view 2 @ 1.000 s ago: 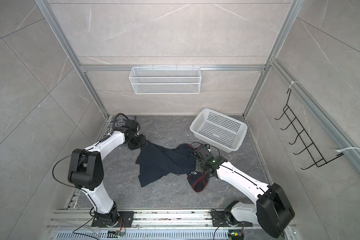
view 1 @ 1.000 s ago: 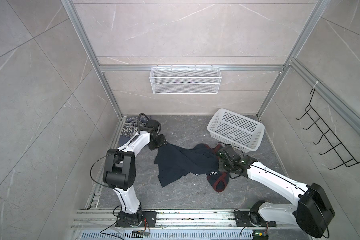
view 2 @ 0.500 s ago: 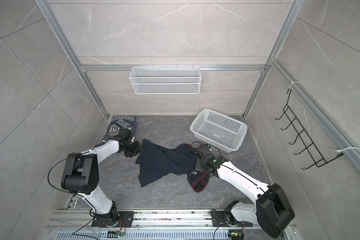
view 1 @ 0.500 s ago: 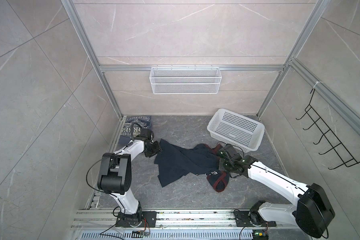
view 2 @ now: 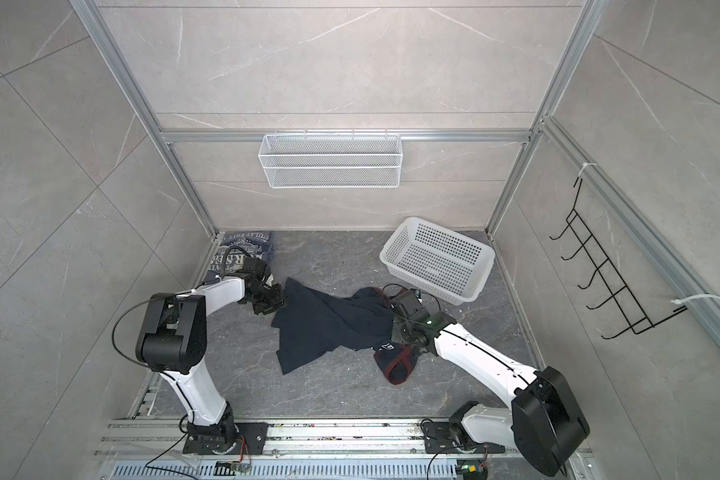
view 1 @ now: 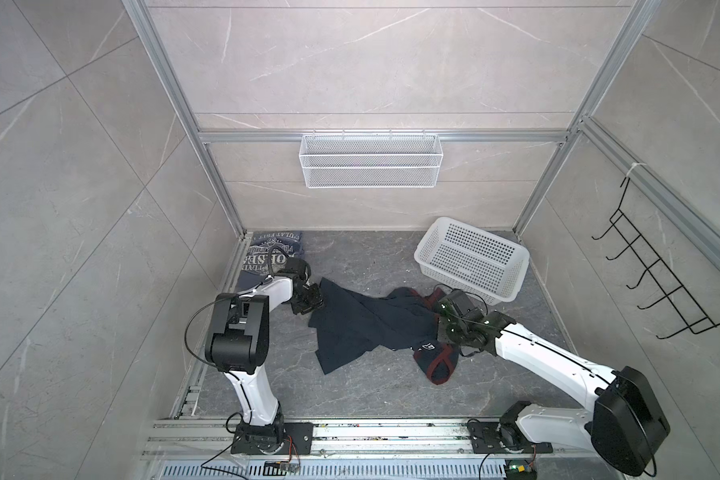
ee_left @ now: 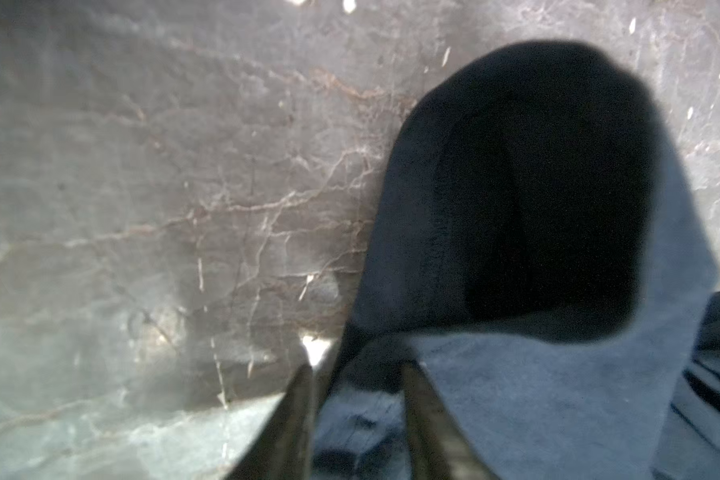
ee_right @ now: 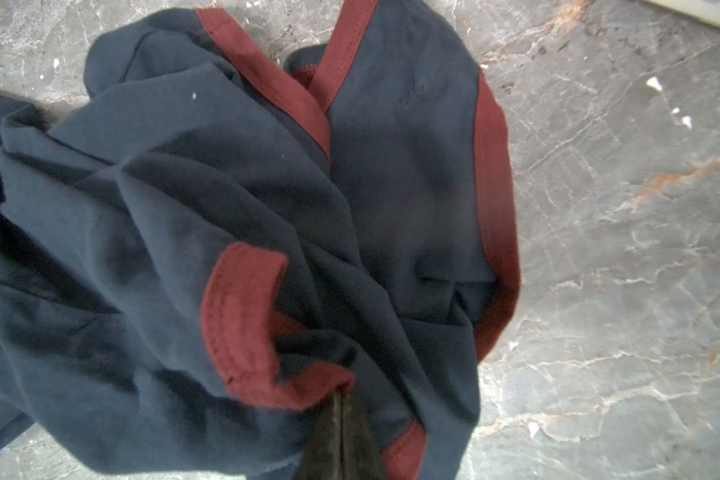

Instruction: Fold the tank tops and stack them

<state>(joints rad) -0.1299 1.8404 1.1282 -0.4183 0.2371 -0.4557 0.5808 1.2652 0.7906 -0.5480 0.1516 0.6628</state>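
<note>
Sprawling mid-floor, navy tank top (view 1: 362, 328), crumpled. Your right gripper (ee_right: 341, 395) is pinched together on its maroon-trimmed edge; your left gripper (ee_left: 356, 368) stands apart, straddling the opposite corner. The slate-blue tank top (view 1: 273, 249) lies folded in the far-left corner.

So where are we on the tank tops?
Done: the slate-blue top lies folded in the far left corner. In hand: the navy top lies crumpled in the middle; the right gripper is shut on its maroon-trimmed end, and the left gripper has the opposite edge between its jaws, clamp unclear. Left: spread and fold the navy top, then stack it on the slate-blue one.
</note>
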